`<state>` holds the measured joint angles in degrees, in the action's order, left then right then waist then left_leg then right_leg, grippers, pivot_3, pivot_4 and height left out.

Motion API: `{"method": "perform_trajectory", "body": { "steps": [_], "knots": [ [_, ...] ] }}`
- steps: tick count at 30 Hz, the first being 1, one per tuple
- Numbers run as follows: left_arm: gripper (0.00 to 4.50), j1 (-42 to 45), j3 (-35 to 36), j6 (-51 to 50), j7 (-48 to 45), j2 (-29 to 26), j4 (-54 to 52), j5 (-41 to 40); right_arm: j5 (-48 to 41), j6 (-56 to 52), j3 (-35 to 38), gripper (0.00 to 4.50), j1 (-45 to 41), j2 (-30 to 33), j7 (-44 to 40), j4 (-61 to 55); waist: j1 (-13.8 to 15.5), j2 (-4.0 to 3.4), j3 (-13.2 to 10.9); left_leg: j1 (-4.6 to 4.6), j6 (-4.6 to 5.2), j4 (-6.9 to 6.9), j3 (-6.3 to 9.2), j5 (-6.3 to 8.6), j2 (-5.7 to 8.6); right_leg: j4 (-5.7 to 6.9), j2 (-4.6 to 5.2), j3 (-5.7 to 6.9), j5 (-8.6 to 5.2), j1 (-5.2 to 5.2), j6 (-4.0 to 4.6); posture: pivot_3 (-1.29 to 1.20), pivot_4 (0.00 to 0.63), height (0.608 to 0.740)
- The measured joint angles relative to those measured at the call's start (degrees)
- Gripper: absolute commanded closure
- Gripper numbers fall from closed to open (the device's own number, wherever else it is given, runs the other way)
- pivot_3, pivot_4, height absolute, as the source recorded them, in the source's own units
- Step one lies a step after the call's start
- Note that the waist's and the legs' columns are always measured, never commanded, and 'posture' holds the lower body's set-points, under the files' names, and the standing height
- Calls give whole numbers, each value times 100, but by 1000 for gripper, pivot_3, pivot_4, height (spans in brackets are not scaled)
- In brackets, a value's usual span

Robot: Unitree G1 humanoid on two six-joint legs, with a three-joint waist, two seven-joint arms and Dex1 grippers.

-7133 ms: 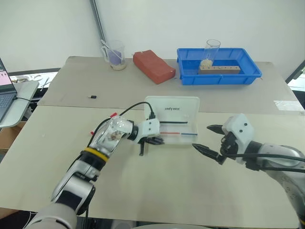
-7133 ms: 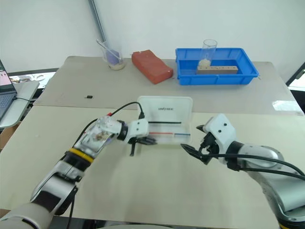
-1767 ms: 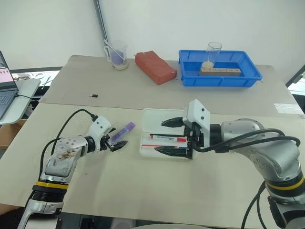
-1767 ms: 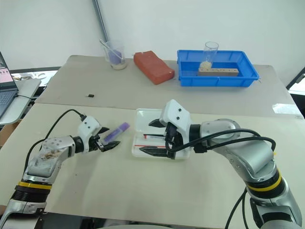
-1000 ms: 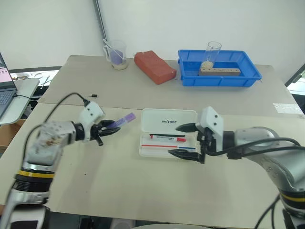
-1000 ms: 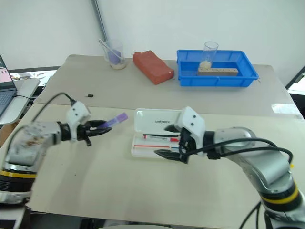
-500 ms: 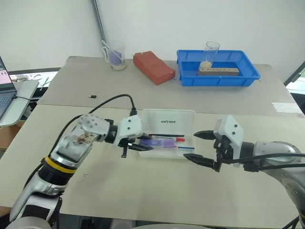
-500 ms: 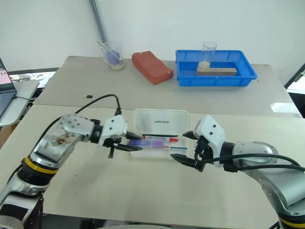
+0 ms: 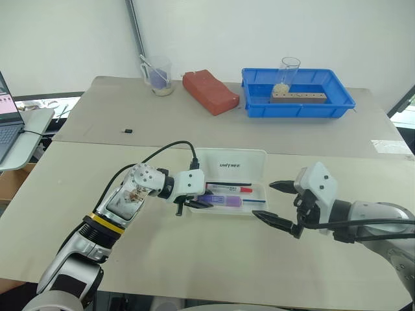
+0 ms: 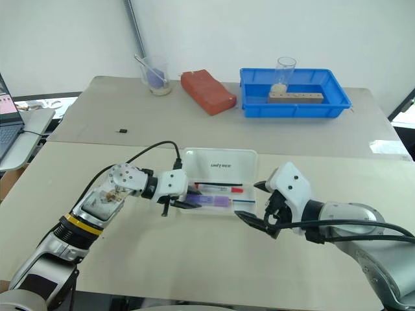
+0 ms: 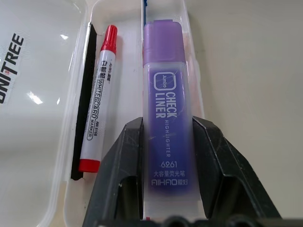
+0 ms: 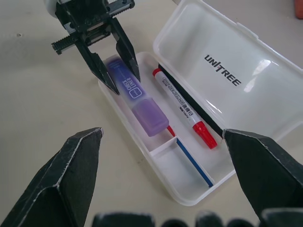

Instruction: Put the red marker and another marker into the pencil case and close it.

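The pencil case (image 9: 249,161) lies open mid-table, its lid laid back with the lettering up. The red marker (image 9: 228,188) rests in the tray along the hinge side, seen close up as red marker (image 11: 98,118). My left gripper (image 9: 198,203) reaches in from the left and is shut on the tail of the purple marker (image 11: 165,109), which lies low along the tray's front compartment (image 12: 137,97). My right gripper (image 9: 261,199) hangs open just right of the case, holding nothing.
At the back stand a blue tray (image 9: 337,103) holding a glass and a wooden block, a red brick-shaped block (image 9: 209,91) and a beaker (image 9: 157,74). A small black object (image 9: 127,131) lies left of the middle. A laptop (image 9: 10,123) sits at the far left.
My left gripper has carried the purple marker rightward and down, from beside the case into its tray. My right gripper has drawn back slightly to the right, still open.
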<state>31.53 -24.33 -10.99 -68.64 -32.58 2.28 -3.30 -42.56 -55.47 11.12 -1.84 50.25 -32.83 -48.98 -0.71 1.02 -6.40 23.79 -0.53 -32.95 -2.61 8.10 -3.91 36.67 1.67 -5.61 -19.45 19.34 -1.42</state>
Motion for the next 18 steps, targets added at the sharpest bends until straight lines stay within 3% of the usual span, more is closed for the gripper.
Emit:
{"method": "perform_trajectory", "body": {
  "steps": [3, 10, 18],
  "knots": [
    [3561, 0, 0, 1, -6, 64, 0, -1, -80, -3, 70, 0, 5, 2, 65, -4, -2, 0, 0, 0, 0, 0, 0, 0, 0, 0, 0, 0, 0, -1, 0, 0, 150, 740],
    [234, -1, 1, -72, -78, 61, -30, -15, -163, -4, 90, 0, 16, 29, 93, -1, -1, 0, 0, 0, 0, 0, 1, 0, 0, 0, 0, 0, 0, -1, 0, 0, 150, 740],
    [107, -2, 315, -442, -379, -410, -782, -386, 6, 121, 196, 0, 177, 341, -171, 378, -10, -2, 0, -2, 0, 0, 1, 0, -1, -1, -1, 1, -1, -2, -1, 0, 150, 740]
  ]
}}
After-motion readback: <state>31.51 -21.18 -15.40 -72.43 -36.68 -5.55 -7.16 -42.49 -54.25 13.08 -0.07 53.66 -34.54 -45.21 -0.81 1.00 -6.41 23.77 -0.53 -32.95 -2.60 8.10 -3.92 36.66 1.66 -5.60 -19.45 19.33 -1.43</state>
